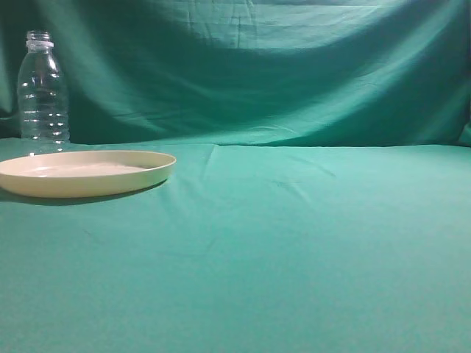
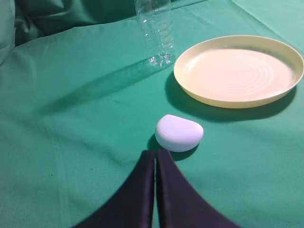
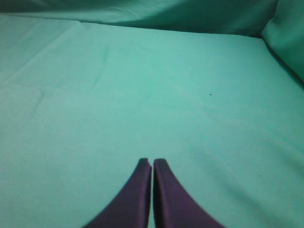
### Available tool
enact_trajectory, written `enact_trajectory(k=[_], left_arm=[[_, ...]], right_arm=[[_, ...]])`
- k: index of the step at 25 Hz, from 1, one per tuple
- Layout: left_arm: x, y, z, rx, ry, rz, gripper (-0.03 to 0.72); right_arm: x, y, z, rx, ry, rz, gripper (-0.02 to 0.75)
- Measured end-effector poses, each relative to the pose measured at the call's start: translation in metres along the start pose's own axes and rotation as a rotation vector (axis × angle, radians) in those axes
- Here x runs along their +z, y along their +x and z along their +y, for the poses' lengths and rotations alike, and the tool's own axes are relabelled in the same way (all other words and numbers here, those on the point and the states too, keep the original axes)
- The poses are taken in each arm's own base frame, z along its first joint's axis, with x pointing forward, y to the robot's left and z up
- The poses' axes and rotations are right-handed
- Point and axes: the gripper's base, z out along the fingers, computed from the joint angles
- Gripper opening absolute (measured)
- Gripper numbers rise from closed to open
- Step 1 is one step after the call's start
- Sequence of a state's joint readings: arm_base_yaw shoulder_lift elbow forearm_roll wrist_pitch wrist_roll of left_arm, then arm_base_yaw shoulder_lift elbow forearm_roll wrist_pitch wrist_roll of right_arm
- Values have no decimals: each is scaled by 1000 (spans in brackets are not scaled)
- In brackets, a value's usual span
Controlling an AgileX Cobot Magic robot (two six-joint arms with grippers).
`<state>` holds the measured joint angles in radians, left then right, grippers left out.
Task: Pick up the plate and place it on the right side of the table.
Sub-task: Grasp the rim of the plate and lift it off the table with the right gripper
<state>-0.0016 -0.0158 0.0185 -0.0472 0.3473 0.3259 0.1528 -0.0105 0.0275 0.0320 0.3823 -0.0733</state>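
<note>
Both the left gripper (image 2: 155,154) and right gripper (image 3: 152,164) hover clenched, empty, above the table (image 1: 309,243).

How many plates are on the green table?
1. The plate sits at the table's left side, near the bottle. No others show.

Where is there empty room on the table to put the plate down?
The right half of the table is bare cloth, up to the curtain. The left is crowded: plate, bottle behind it, and a white lump nearby.
</note>
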Motion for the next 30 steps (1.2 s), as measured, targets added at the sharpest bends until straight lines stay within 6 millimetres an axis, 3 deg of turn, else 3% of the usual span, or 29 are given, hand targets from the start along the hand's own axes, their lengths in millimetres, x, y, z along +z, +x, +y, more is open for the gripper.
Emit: enact_trajectory(k=[9, 16, 18, 21, 26, 30], left_arm=[[0, 0, 0, 0, 0, 0, 0], [0, 0, 0, 0, 0, 0, 0], [0, 0, 0, 0, 0, 0, 0], [0, 0, 0, 0, 0, 0, 0], [0, 0, 0, 0, 0, 0, 0], [0, 0, 0, 0, 0, 0, 0]], right_arm=[[0, -4, -1, -19, 11, -48, 0], [-17, -52, -6, 111, 32, -623, 0], [-20, -56, -6, 190, 10, -669, 0], [-15, -67, -5, 263, -25, -522, 0], [-3, -115, -5, 315, -17, -176, 0], [27, -140, -6, 246, 4, 111, 0]])
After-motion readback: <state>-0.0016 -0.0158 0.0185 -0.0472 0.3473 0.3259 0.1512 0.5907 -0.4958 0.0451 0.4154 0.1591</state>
